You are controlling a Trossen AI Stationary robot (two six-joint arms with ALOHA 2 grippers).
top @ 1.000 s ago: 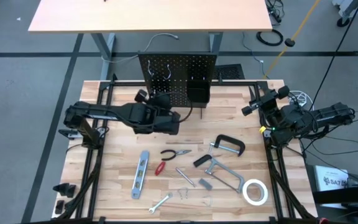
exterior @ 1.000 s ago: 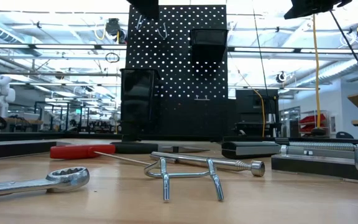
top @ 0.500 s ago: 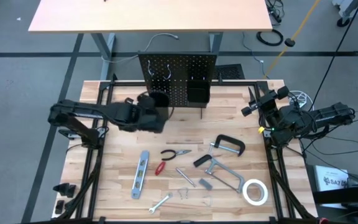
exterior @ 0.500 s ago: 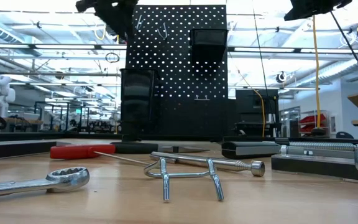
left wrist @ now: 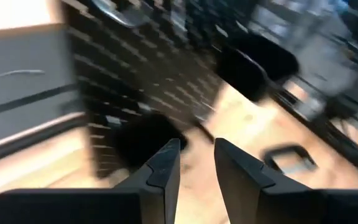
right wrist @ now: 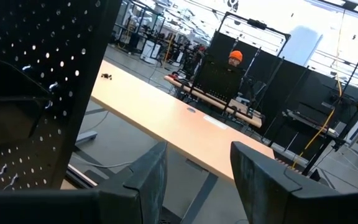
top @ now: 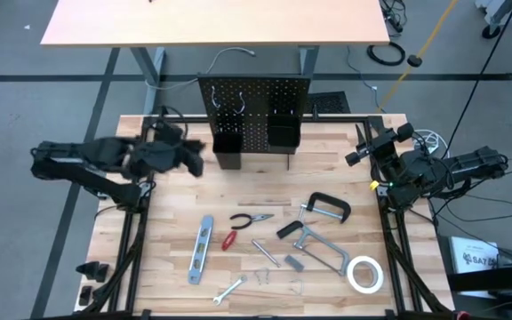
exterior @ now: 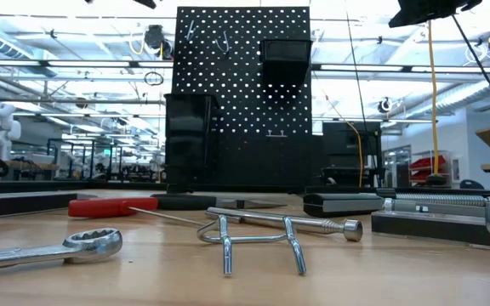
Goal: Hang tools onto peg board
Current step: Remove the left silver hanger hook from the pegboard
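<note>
Level [top: 201, 249] lies lengthwise, seemingly tilted toward peg board [top: 254, 107].

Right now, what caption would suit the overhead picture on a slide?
Tools lie scattered on the wooden table below the black peg board; the left arm moves at one side, the right waits at the other, left gripper empty.

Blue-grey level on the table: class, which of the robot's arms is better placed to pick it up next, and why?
Probably the left. The level lies on the left half of the table, nearer the left gripper, whose fingers are empty. The right gripper waits at the far right edge.
</note>
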